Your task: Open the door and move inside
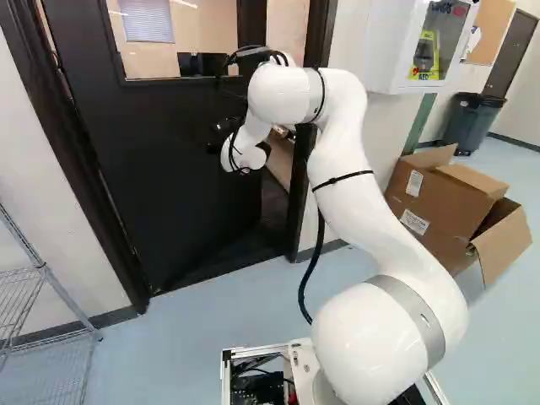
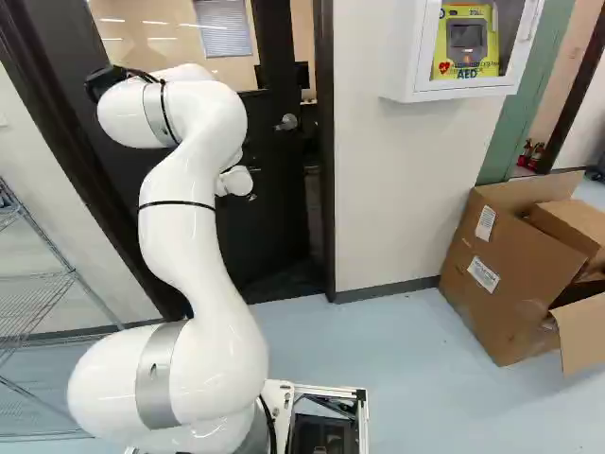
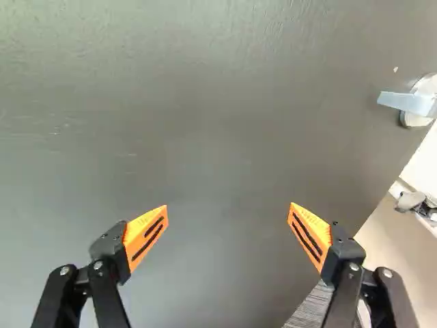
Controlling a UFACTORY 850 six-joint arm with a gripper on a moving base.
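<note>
The dark door (image 1: 160,160) with a window stands ajar, swung inward, with a gap between its handle-side edge and the frame. Its silver lever handle (image 2: 287,122) shows right of my arm in the right base view. My gripper (image 1: 221,132) is partly hidden at the wrist, in front of the door. In the wrist view the gripper (image 3: 228,215) stands open, its orange-padded fingers wide apart with only the door's flat face (image 3: 205,123) ahead. The lever (image 3: 407,102) lies well off to one side, beside the door's edge, untouched by the fingers.
The door frame's dark post (image 2: 322,151) borders the gap. Right of it are a wall, a white cabinet (image 1: 413,42) and open cardboard boxes (image 2: 510,265) on the floor. A wire rack (image 1: 42,312) stands at the left. A dark bin (image 1: 472,122) is farther back.
</note>
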